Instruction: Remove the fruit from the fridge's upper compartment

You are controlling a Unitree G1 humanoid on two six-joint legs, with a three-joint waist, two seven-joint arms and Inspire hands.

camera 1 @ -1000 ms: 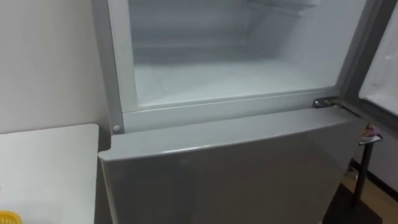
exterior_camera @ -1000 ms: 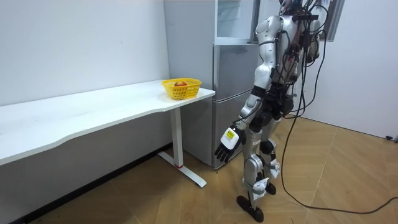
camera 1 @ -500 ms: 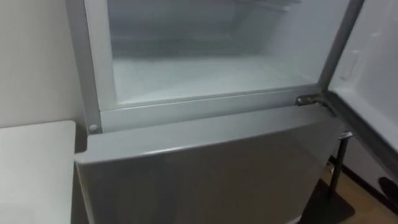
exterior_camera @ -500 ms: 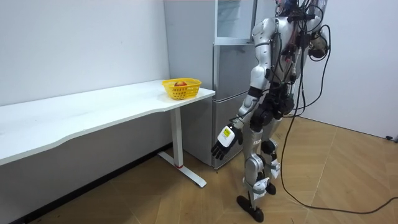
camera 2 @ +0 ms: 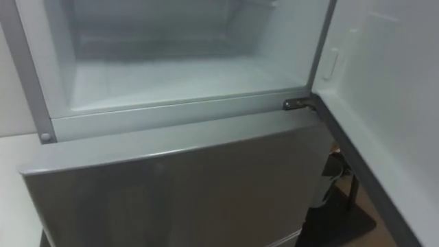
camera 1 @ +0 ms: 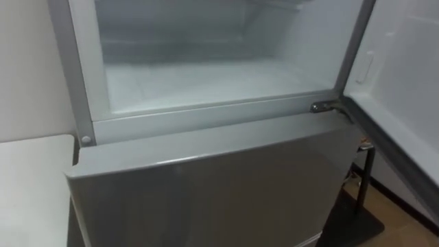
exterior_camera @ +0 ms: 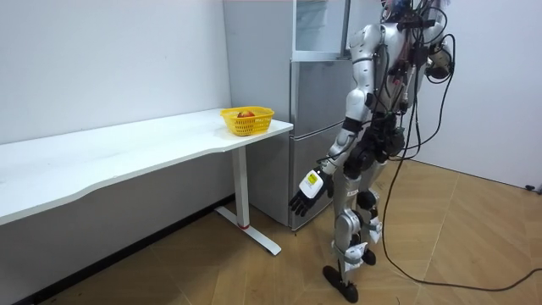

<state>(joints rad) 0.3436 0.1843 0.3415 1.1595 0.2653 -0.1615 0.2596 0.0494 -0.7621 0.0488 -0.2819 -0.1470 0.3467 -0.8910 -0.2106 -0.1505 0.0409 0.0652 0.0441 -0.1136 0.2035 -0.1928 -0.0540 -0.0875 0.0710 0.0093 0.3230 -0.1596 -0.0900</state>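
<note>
The upper fridge compartment [camera 1: 212, 75] stands open straight ahead of me, its white inside bare as far as I see. Its door [camera 1: 405, 89] is swung out to my right, hinged at a metal bracket [camera 1: 326, 107]. Below it the grey lower door [camera 1: 219, 192] is shut. In the room view I stand upright close before the fridge [exterior_camera: 318, 127]. My left hand [exterior_camera: 306, 193] hangs open at thigh height, holding nothing. My right hand [exterior_camera: 437, 63] is raised at shoulder height on the room view's right.
A white table [camera 1: 31, 185] adjoins the fridge on my left. A yellow basket [exterior_camera: 247, 120] with fruit in it sits at the table's end nearest the fridge. A dark stand [camera 1: 360, 206] rests on the wooden floor under the open door.
The eye view has swung to the right, so more of the open door shows and less of the table. In the room view my right arm has shifted a little rightward; the left hand still hangs.
</note>
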